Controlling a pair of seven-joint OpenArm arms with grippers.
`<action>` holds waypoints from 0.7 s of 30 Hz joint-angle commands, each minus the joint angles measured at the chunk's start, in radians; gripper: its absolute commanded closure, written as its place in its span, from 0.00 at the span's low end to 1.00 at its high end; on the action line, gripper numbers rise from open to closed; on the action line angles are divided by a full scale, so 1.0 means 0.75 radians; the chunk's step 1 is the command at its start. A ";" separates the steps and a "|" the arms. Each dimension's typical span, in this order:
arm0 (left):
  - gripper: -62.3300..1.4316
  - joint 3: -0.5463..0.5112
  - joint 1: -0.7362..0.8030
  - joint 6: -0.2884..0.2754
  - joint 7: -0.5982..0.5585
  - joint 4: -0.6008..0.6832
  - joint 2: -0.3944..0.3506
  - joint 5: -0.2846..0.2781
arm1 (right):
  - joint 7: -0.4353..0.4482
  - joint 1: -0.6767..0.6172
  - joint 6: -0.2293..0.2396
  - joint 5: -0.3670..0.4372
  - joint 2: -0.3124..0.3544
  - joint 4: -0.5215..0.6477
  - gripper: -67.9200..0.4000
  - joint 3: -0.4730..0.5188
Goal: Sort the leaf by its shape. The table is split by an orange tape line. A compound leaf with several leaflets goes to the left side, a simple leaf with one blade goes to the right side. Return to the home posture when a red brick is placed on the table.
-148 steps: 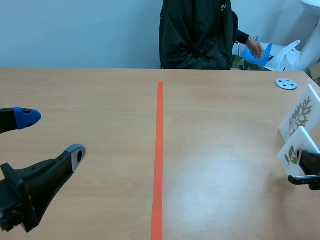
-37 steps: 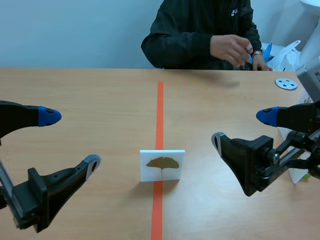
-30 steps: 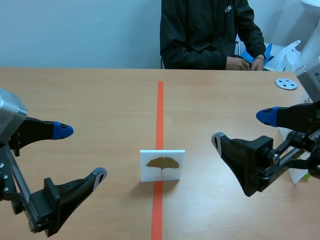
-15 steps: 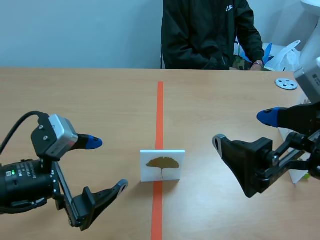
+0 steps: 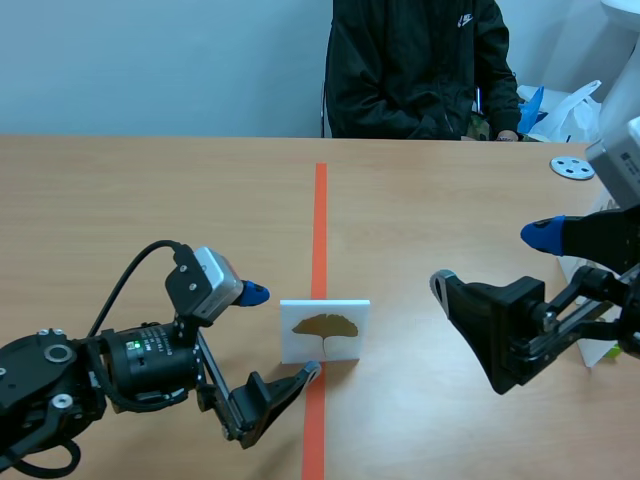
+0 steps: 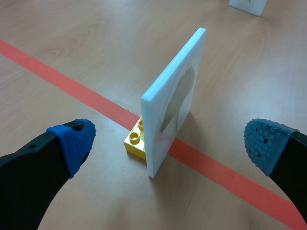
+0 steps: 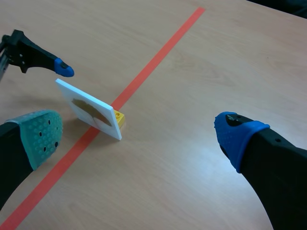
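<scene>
A white card [image 5: 324,331] with one fan-shaped golden leaf stands upright on the orange tape line [image 5: 319,225], held by a small yellow brick [image 6: 135,142]. My left gripper [image 5: 280,335] is open just left of the card, its fingers on either side of the card's edge. The card [image 6: 171,100] is seen edge-on ahead of that gripper [image 6: 169,143]. My right gripper [image 5: 495,258] hangs open over the right half, well clear of the card [image 7: 89,109].
A person in a dark jacket [image 5: 420,65] sits across the table. More leaf cards [image 5: 590,345] stand at the right edge behind my right arm. A grey disc [image 5: 572,167] lies at the far right.
My left arm has swung in from the left and lowered, bringing its open gripper up to the card. The right gripper has stayed in place. The person has drawn the hands back.
</scene>
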 commanded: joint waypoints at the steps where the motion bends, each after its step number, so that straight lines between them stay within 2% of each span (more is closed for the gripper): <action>1: 0.00 0.011 -0.027 0.018 -0.048 0.006 0.019 -0.003 | 0.017 0.019 0.000 0.014 0.003 0.000 0.00 0.020; 4: 0.00 0.047 -0.062 0.023 -0.081 -0.048 0.049 0.042 | 0.016 0.019 0.000 0.014 0.003 0.000 0.00 0.020; 9: 0.00 0.105 -0.111 0.098 -0.100 -0.127 0.084 0.047 | 0.016 0.019 0.000 0.014 0.003 0.000 0.00 0.020; 17: 0.00 0.147 -0.123 0.120 -0.142 -0.189 0.087 0.052 | 0.017 0.019 0.000 0.014 0.003 0.000 0.00 0.020; 18: 0.02 0.147 -0.123 0.120 -0.143 -0.194 0.087 0.052 | 0.017 0.019 0.000 0.014 0.003 0.000 0.00 0.020; 21: 0.18 0.147 -0.123 0.120 -0.146 -0.194 0.087 0.052 | 0.020 0.019 0.000 0.014 0.003 0.000 0.00 0.020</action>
